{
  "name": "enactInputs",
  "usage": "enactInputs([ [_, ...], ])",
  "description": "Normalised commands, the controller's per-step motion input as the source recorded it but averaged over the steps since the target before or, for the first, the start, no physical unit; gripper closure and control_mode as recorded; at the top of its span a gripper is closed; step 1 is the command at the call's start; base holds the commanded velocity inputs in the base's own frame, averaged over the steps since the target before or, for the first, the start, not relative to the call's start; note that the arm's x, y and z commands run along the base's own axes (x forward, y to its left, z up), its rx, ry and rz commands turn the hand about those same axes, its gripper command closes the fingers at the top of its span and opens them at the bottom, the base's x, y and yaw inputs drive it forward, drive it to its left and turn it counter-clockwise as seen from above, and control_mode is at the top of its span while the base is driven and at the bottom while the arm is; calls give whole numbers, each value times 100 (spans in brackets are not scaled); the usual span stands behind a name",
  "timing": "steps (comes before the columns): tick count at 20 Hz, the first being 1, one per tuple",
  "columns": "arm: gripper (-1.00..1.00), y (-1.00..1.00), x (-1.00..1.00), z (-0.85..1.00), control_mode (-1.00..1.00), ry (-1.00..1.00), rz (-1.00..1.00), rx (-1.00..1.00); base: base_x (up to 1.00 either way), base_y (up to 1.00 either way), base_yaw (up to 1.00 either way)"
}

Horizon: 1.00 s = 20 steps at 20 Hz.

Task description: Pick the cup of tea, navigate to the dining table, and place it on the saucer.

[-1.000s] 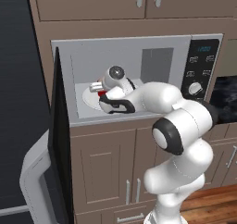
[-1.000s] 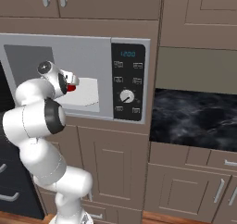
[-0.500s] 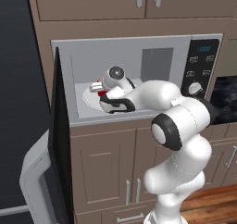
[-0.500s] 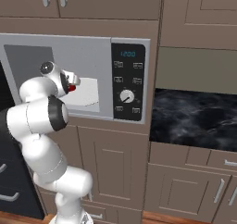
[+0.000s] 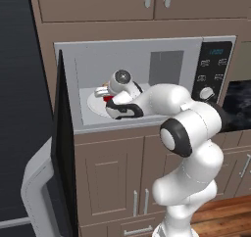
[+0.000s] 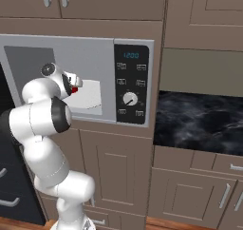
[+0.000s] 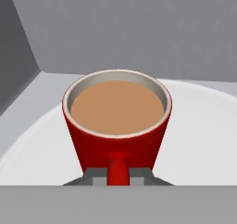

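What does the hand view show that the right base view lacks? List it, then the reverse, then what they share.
Hand view: the light brown tea filling the cup of tea, and its handle facing the camera between the gripper's finger tips.

Right base view: the microwave's control panel with its dial, the black marble counter to the right, and the brown cabinets.

Both: the red cup, a mere sliver in the right base view, the white microwave plate, and the grey microwave interior.
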Motion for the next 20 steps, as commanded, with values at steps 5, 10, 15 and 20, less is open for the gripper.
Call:
enactInputs([
  [5,100,0,0,0,-100,0,0,0,0,0,0],
  [10,100,0,-5,0,-100,0,0,0,0,0,0],
  [15,100,0,-16,0,-100,-1,0,0,0,0,0],
  [20,100,0,-41,3,-100,0,0,0,0,0,0],
])
